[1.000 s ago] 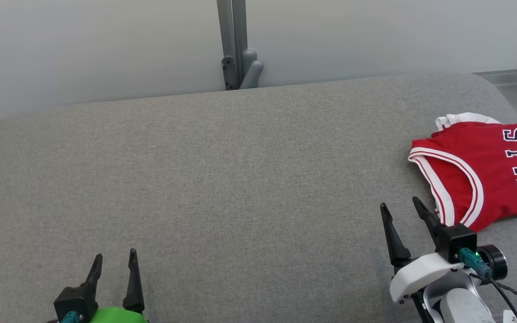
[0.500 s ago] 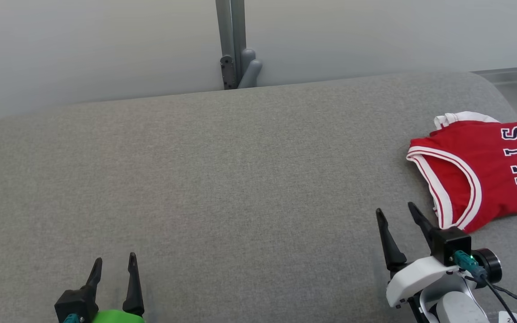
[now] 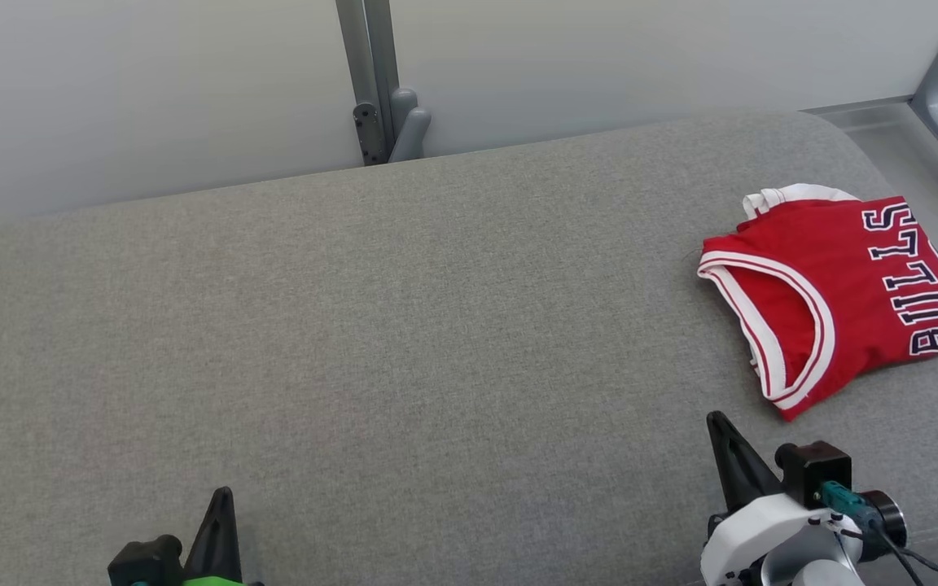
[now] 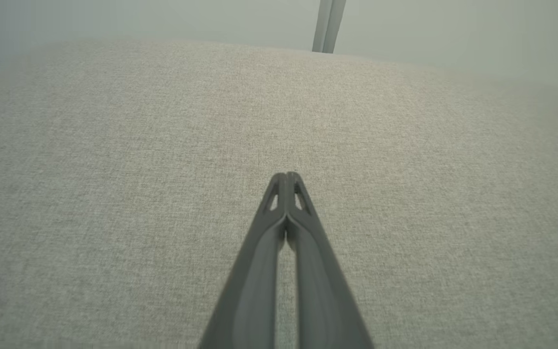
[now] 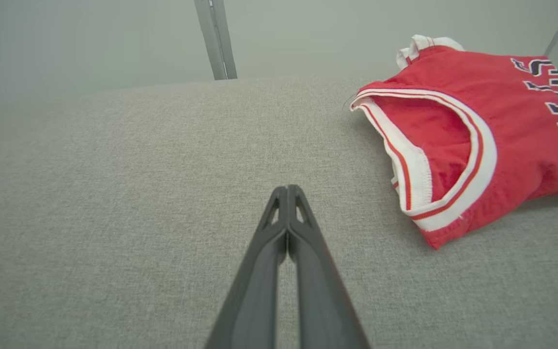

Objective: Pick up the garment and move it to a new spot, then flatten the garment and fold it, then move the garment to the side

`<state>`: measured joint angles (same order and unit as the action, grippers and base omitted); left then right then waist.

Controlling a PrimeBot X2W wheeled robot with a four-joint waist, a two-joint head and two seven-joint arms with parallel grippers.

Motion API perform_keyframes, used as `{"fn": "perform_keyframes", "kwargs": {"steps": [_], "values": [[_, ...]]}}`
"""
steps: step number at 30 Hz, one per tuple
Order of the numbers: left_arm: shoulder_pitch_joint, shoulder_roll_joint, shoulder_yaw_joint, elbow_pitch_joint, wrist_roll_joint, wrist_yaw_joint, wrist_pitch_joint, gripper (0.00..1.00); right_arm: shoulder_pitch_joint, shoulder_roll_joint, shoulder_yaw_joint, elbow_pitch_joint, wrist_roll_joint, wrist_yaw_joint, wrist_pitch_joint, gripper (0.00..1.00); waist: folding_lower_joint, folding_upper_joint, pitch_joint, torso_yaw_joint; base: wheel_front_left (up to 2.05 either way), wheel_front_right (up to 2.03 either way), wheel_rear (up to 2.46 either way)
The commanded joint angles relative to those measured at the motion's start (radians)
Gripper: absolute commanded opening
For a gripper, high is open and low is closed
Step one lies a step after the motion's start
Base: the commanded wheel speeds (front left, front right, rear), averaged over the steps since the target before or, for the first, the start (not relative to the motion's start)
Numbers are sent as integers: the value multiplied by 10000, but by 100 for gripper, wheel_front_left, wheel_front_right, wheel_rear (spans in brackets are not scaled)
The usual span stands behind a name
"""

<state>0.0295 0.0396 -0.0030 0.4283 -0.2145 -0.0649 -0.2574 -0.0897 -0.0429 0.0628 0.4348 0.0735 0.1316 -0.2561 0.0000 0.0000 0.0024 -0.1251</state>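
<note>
Folded red jersey [image 3: 835, 285] is laid flat on grey cushion [image 3: 404, 325]; left gripper [image 4: 286, 175] and right gripper [image 5: 287, 188] are clenched empty, the right one near it.

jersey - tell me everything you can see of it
The jersey is red and sleeveless, of thin, soft-looking knit. One opening is edged in white trim with thin red stripes, and dark, white-outlined letters read BULLS. It is folded into a compact, slightly rumpled bundle, with a bit of white fabric poking out at its far edge. It lies flat near the right end of the grey fabric surface, and nothing else touches it.
</note>
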Motion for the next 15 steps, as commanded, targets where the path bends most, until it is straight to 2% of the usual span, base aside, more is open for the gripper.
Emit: {"fn": "perform_keyframes", "kwargs": {"steps": [1, 15], "values": [[-163, 19, 96, -104, -415, -23, 124, 0, -178, -12, -100, -121, 470, 0, 119, 0, 0, 0, 0, 19, 0, 0, 0], [-409, 39, 256, -453, -2975, -145, 756, 0, -194, -26, -403, -477, 3272, -2, 779, 0, 0, 0, 0, 159, 0, 0, 0]]}}
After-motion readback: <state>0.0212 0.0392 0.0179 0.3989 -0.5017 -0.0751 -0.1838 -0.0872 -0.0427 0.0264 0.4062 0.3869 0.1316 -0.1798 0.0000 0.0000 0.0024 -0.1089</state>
